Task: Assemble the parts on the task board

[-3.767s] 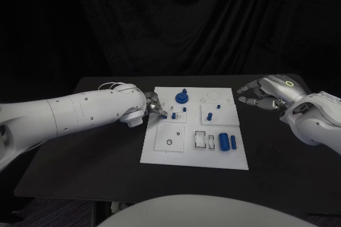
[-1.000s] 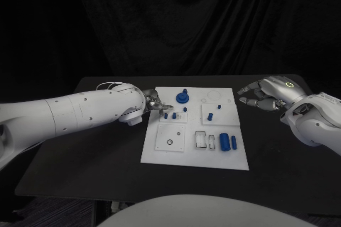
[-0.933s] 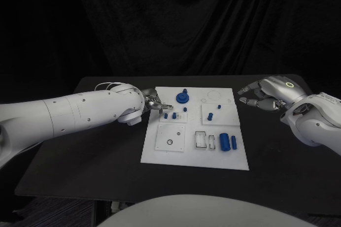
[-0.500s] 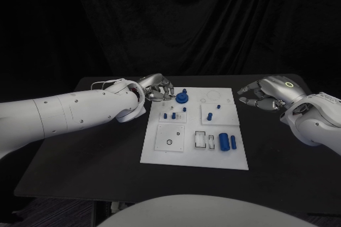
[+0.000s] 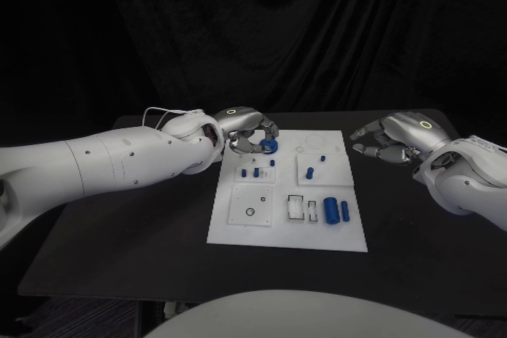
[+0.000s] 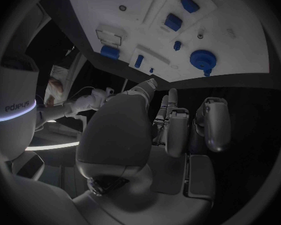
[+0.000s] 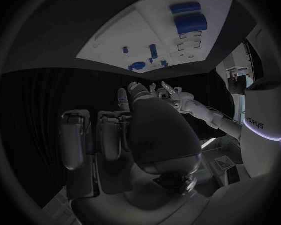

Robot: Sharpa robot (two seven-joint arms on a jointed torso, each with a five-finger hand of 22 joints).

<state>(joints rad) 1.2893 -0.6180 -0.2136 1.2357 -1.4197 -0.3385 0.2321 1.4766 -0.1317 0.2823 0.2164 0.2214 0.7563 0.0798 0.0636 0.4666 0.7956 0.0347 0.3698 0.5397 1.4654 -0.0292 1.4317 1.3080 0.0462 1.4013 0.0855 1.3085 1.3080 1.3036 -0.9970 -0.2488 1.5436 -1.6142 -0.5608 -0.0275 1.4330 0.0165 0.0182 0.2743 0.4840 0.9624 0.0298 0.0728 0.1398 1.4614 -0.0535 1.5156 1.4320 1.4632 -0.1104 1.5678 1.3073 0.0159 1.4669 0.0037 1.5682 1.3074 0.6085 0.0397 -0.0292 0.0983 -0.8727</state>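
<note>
On the white rectangular task board (image 5: 253, 235) in the middle of the black table (image 5: 127, 243), work looks part done. At the board's far edge stands a round blue knob-like part w/ a stem (image 5: 268, 144); the left silver hand (image 5: 249, 132) hangs right over it, fingers curled around it from the far-left side. Can't tell whether the fingers actually touch or grip it; in the left wrist view the same knob (image 6: 202, 61) sits apart from the fingers (image 6: 177, 130), which look loosely bent w/ nothing between them. So: left hand seems empty, no grip confirmed.

Nearer than the knob, on the board's small left-centre tile, two short blue pegs (image 5: 250, 173) stand upright, plus a smaller blue peg (image 5: 272, 163) just beyond them. On the tile to their right a blue post (image 5: 311, 172) and a tiny blue peg (image 5: 322, 159) stand seated. Toward the board's near right, a thick blue cylinder (image 5: 332, 209) and a thin blue bar (image 5: 346, 211) lie flat beside open rectangular slots (image 5: 303, 205), probably not yet placed. Near-left tile has a ring mark (image 5: 249, 211), apparently unfilled; the far-right circle outline (image 5: 315, 141) also looks vacant.

Right silver hand (image 5: 387, 141) hovers off the board's far-right corner, well apart from any part, fingers half-curled, holding nothing.

Judgement: pegs in, knob being handled, cylinder + bar + slots left
</note>
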